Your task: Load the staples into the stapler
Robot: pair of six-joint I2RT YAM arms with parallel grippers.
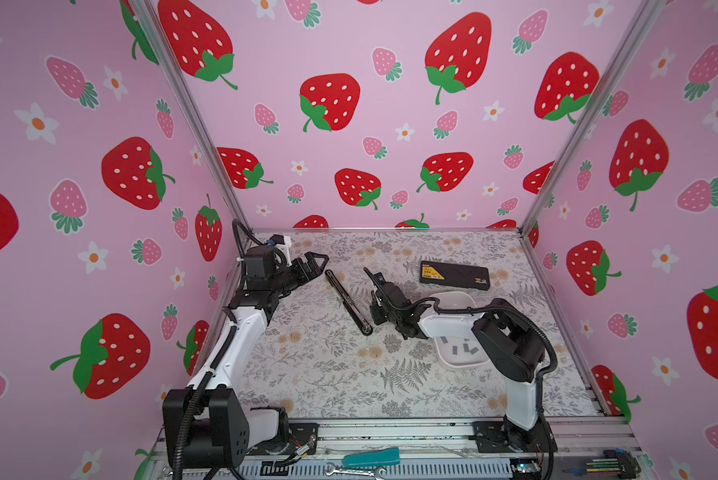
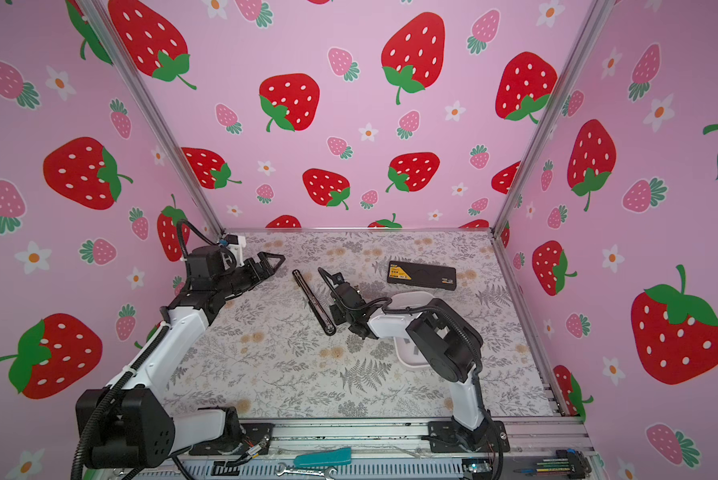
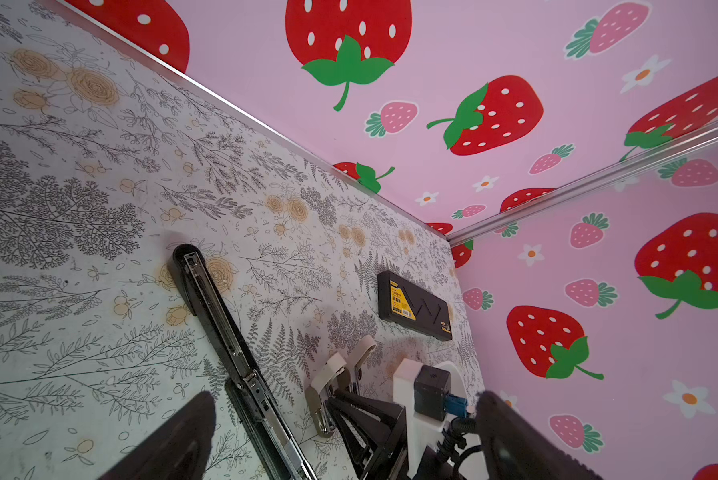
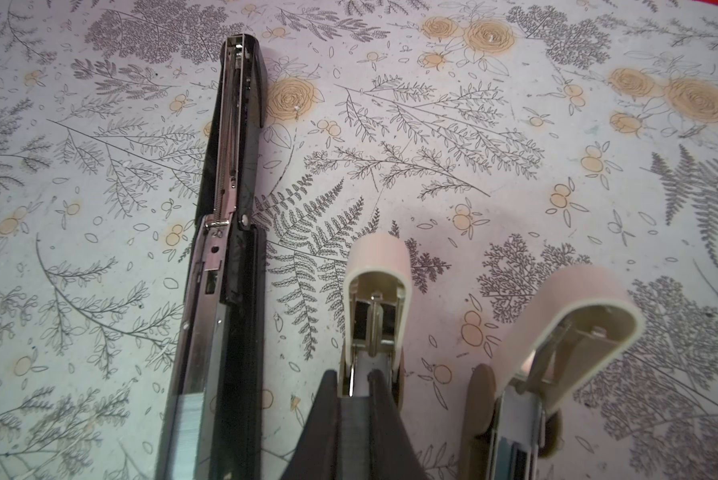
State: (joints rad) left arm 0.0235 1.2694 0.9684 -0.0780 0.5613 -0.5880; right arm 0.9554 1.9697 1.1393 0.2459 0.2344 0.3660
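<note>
Near the bench (image 1: 328,386) centre a black long stapler (image 1: 347,302) is laid open. Spare staples (image 1: 453,350) are left in a white tray (image 1: 457,365) towards the right edge. The left gripper (image 1: 313,264) is spread, empty. A staple strip (image 4: 355,419) is clenched in the right gripper (image 4: 352,386) over an opened pink stapler (image 4: 376,286). Insertion is judged in hand, so alignment with its channel is needed.

We see bright, even, diffuse light in both top views; shadows on the table (image 1: 336,374) are faint and soft-edged. The wide lens splays the frame posts (image 1: 191,116) outward toward the left and right edges. In its wrist view the left gripper (image 1: 316,259) shows its fingers (image 3: 174,440) as dark blurs; the right gripper (image 4: 352,386) is likewise soft, the table print beyond it sharp.
</note>
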